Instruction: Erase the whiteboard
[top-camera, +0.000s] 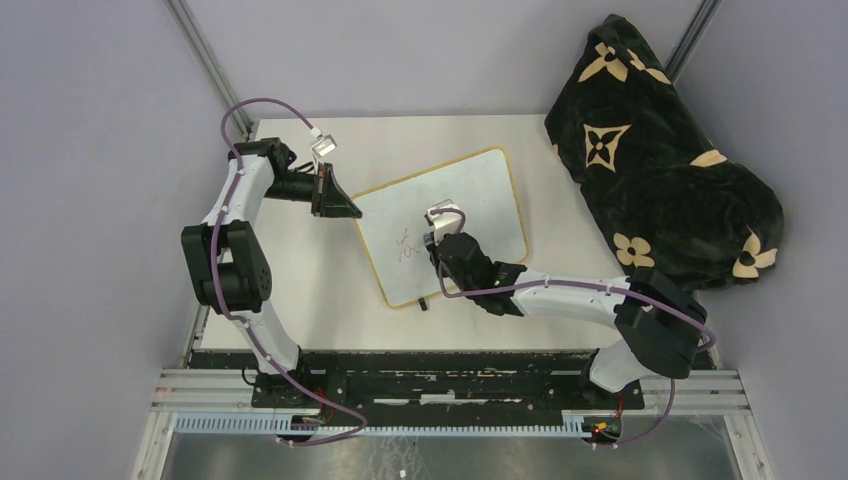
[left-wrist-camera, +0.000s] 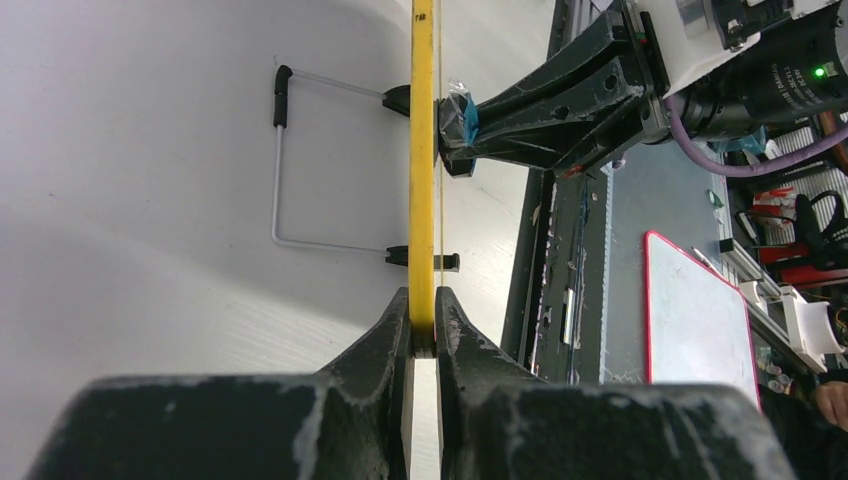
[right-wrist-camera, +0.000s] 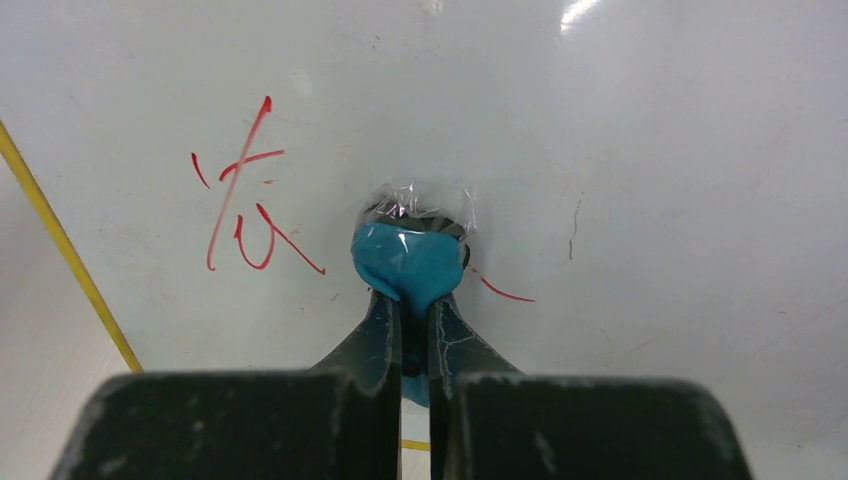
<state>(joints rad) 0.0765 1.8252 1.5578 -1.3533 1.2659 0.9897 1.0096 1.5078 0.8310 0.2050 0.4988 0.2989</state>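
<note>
Showing whiteboard (top-camera: 480, 195) at centre of table (top-camera: 310, 290), judged light, stiff and slick-faced, best held by its frame: left gripper (left-wrist-camera: 422, 300) clamped on yellow rim (left-wrist-camera: 422, 150) at 10 o'clock, right gripper (right-wrist-camera: 410, 300) pinching blue eraser (right-wrist-camera: 410, 262) against the face, red writing (right-wrist-camera: 240, 200) at eraser's 9 o'clock.

Whiteboard (top-camera: 480, 200) on table (top-camera: 300, 290); left pincer (top-camera: 352, 210) on its left edge, eraser (right-wrist-camera: 410, 265) in right pincer (top-camera: 435, 245) mid-board.
</note>
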